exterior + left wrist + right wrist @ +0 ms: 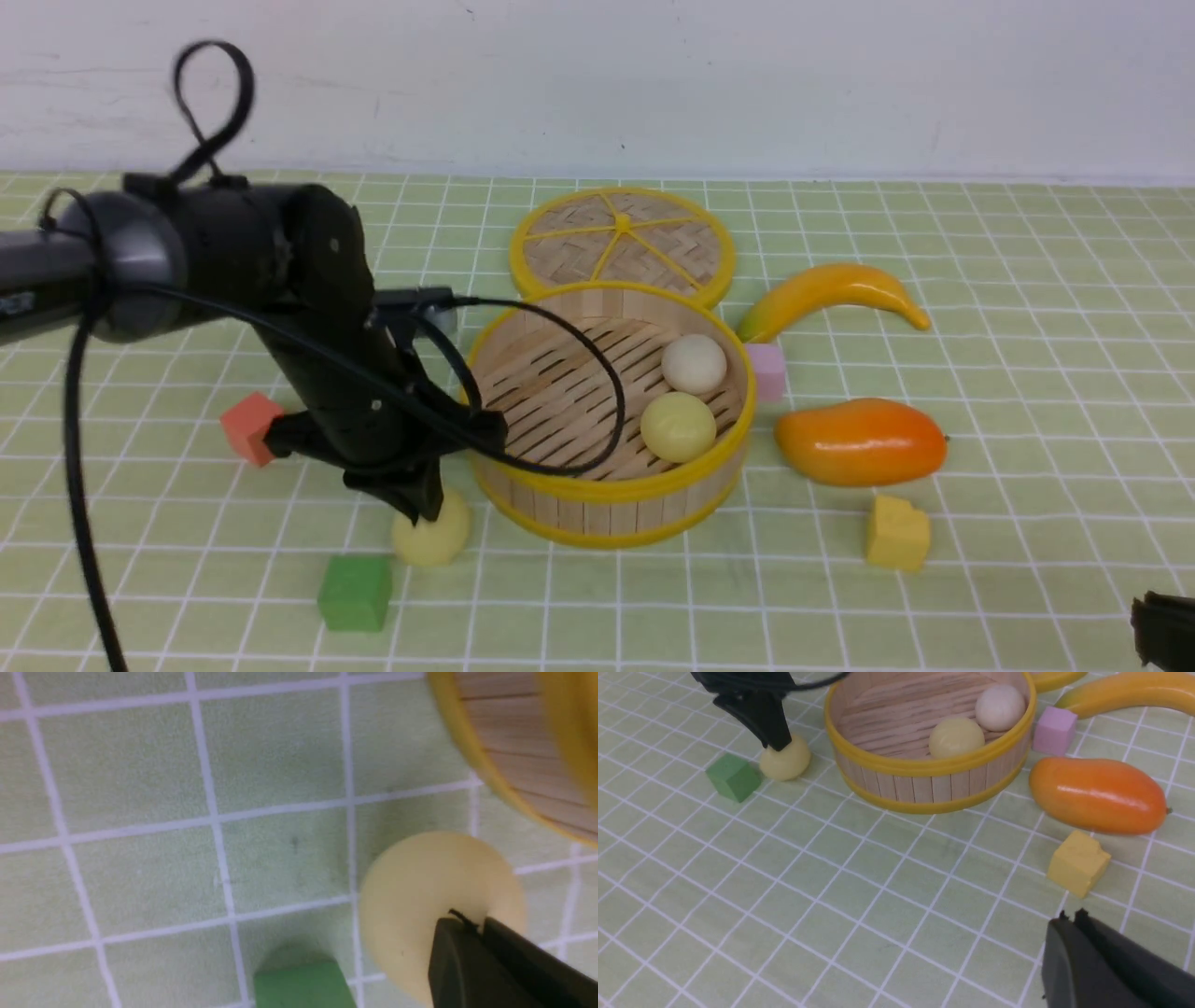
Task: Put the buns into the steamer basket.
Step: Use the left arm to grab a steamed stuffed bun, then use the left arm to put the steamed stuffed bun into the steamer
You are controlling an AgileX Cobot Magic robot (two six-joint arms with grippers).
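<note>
Yellow bun [435, 541], just beneath closed left gripper [427, 511]

Slatted wooden steamer basket [607, 504]; glossy orange mango [861, 441].

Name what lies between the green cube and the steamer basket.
A pale yellow bun on the cloth, with the tip of the shut left gripper at its top. The front and right wrist views both show it.
</note>
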